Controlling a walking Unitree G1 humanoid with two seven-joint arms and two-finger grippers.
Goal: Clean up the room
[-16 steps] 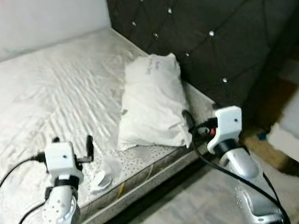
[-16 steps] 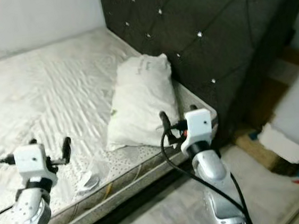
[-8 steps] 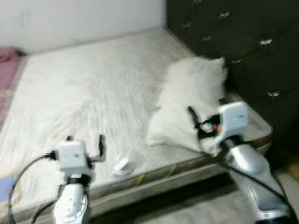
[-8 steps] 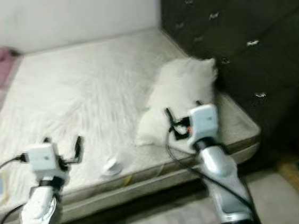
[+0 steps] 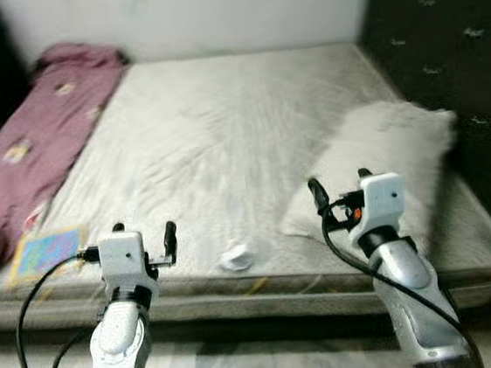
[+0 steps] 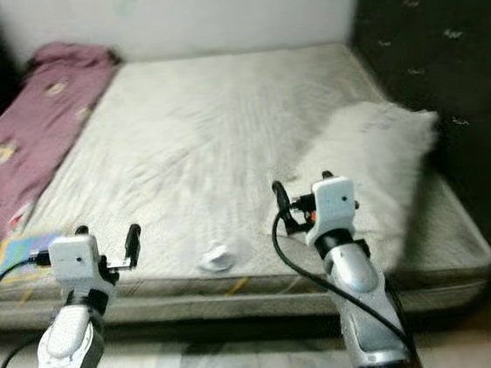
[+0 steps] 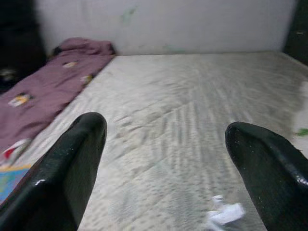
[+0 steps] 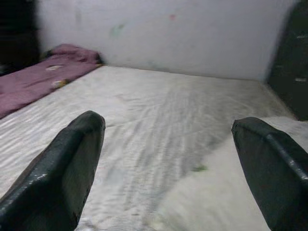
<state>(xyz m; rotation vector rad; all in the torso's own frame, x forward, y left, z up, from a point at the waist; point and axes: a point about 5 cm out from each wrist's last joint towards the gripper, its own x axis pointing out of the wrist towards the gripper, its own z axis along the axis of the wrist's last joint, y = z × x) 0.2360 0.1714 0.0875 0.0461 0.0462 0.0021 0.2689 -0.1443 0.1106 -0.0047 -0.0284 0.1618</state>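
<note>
left pincer (image 5: 143,231) and right pincer (image 5: 338,183): wide open, empty, over bed (image 5: 222,125) edge. paper wad (image 5: 236,259) lower centre; pillow (image 5: 400,146) right.

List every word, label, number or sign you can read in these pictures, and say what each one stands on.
None can be read.
The blue and yellow flat item at the mattress edge shows coloured print, too blurred to read.
The patches on the maroon blanket are too blurred to tell as text.
The crumpled white scrap shows no lettering.

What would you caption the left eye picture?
Both grippers, left and right, open above a mattress bearing a pillow, crumpled paper, purple blanket.
</note>
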